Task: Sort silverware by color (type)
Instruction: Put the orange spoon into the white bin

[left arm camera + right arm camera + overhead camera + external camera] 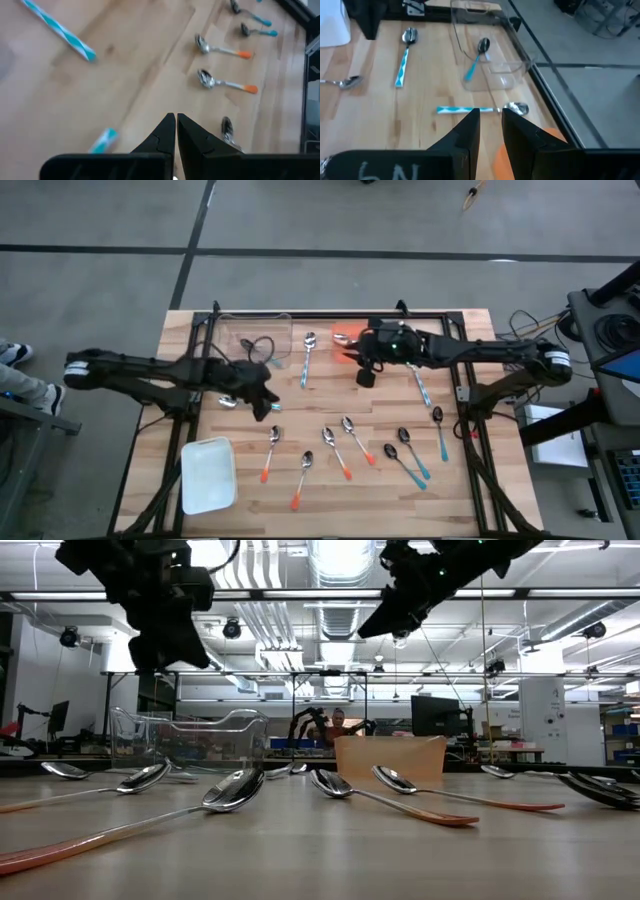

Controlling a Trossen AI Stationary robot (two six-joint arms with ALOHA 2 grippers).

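Note:
Several small spoons lie flat on the wooden table. Orange-handled ones (335,450) sit near the front middle, and teal-handled ones with dark bowls (410,458) to their right. A light-blue striped spoon (307,360) lies by the far containers and another (420,385) under the right arm. One teal spoon (477,55) rests inside the clear container (262,335). My left gripper (268,405) hangs shut above the table's left middle (176,125). My right gripper (365,375) hovers, narrowly open and holding nothing, above the orange container.
An orange container (345,338) stands beside the clear one at the far edge. A white tray (208,473) lies at the near left corner. Another striped spoon (405,55) lies near the left arm. In the low view both arms (160,610) (420,590) are raised above the spoons.

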